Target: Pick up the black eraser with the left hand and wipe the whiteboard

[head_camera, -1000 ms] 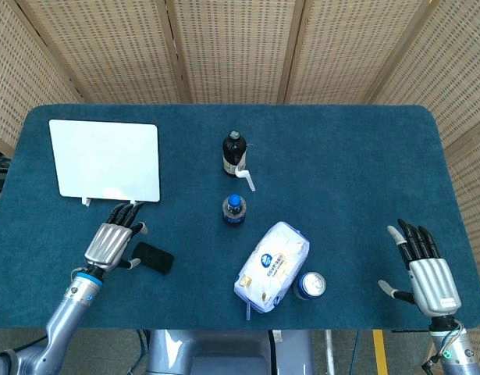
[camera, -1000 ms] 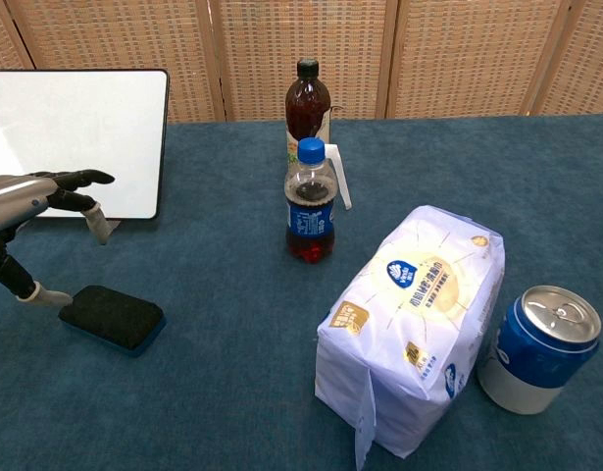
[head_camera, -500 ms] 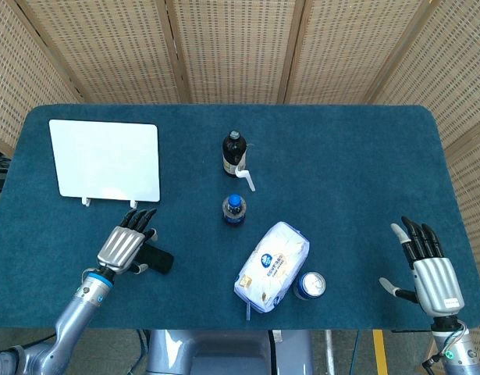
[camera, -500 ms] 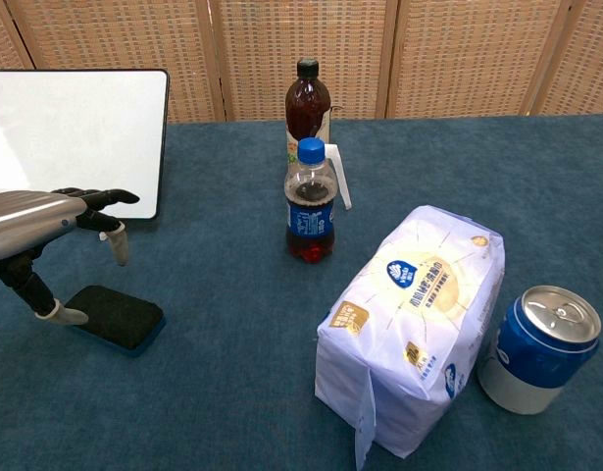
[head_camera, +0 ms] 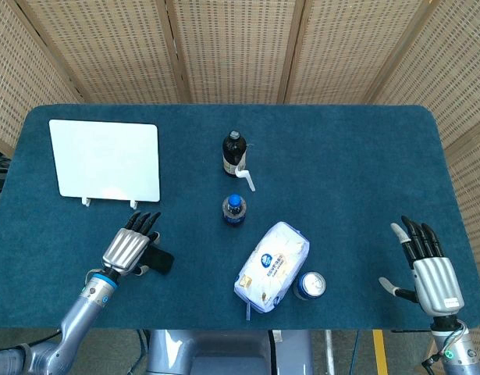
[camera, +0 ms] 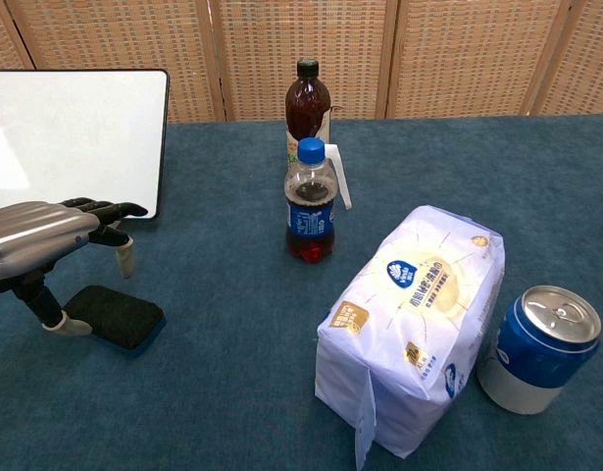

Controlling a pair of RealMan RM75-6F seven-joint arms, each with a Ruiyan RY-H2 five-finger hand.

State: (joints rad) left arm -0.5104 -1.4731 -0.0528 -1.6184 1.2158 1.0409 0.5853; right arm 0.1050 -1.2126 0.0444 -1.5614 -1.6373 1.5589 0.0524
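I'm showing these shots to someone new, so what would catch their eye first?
Probably the white whiteboard at the table's far left, bright against the blue cloth. Next, the left hand poised over the black eraser just in front of it. Then the white tissue pack near the middle, with a blue can beside it.

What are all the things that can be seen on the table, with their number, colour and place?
whiteboard: 1, white, far left of the table.
black eraser: 1, black, near left, partly under the left hand.
dark glass bottle: 1, brown with black cap, centre, far side.
cola bottle: 1, clear with blue cap and label, centre, in front of the dark bottle.
tissue pack: 1, white with blue logo, right of centre, near side.
drink can: 1, blue and white, beside the tissue pack on its right.
table: 1, blue cloth.
left hand: 1, silver and black, over the eraser, fingers spread.
right hand: 1, silver and black, near right, fingers spread, holding nothing.
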